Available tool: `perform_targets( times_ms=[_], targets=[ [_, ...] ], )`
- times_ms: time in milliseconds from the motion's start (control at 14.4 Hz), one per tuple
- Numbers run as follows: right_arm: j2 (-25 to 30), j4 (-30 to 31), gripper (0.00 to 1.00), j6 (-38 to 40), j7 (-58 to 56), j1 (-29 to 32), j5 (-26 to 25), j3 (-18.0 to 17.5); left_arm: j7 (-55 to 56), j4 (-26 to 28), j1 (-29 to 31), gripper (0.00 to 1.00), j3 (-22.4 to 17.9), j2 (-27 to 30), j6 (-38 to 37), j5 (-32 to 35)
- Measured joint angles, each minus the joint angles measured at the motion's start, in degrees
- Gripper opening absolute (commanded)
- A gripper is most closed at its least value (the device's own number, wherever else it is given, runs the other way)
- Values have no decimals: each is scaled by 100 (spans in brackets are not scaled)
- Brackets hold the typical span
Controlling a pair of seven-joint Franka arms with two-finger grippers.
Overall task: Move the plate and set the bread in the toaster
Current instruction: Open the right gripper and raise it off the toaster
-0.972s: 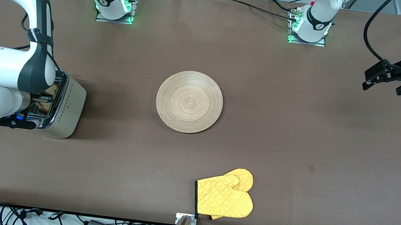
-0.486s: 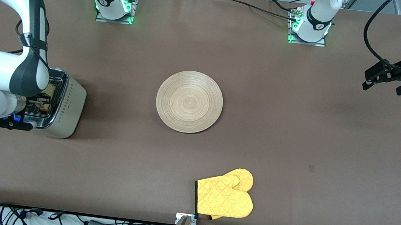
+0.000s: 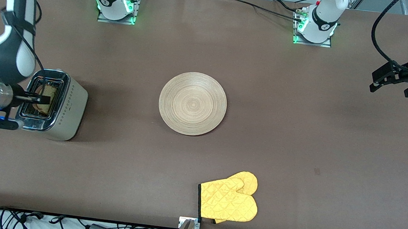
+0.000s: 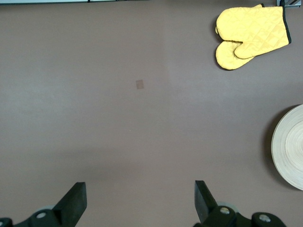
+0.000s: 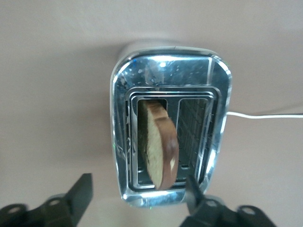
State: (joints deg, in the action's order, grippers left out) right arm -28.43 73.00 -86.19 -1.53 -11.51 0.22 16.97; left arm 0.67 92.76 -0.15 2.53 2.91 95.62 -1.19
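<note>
The toaster point(image 3: 66, 110) stands at the right arm's end of the table. The bread point(image 3: 49, 92) stands tilted in one slot and sticks out above the chrome top. The right wrist view shows the toaster point(image 5: 168, 66) and the bread point(image 5: 158, 142) from above. My right gripper point(image 3: 39, 99) hovers over the toaster, open, touching nothing; its fingertips point(image 5: 138, 189) are spread less wide than the toaster top. The plate point(image 3: 192, 103) lies empty at mid table, and its edge shows in the left wrist view point(image 4: 289, 146). My left gripper point(image 3: 391, 89) waits open and empty, high over the table's left-arm end point(image 4: 139, 191).
A yellow oven mitt point(image 3: 228, 201) lies near the table's front edge, nearer to the front camera than the plate; it also shows in the left wrist view point(image 4: 251, 35). A white cord point(image 5: 265, 116) runs from the toaster.
My right arm has risen and drawn back toward its end of the table, uncovering the toaster top. The bread stays in the slot. The left arm has not moved.
</note>
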Motion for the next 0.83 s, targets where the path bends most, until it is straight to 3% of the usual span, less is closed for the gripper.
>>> perform_targets(
  times_ms=[347,833],
  targets=[
    [294,-617,100,37,-4,0,28,-16,0,-277,-1,100,0,-186,-180,0],
    [434,-687,100,66,-4,13,292,-16,0,-496,0,100,0,-349,-347,0]
  ],
)
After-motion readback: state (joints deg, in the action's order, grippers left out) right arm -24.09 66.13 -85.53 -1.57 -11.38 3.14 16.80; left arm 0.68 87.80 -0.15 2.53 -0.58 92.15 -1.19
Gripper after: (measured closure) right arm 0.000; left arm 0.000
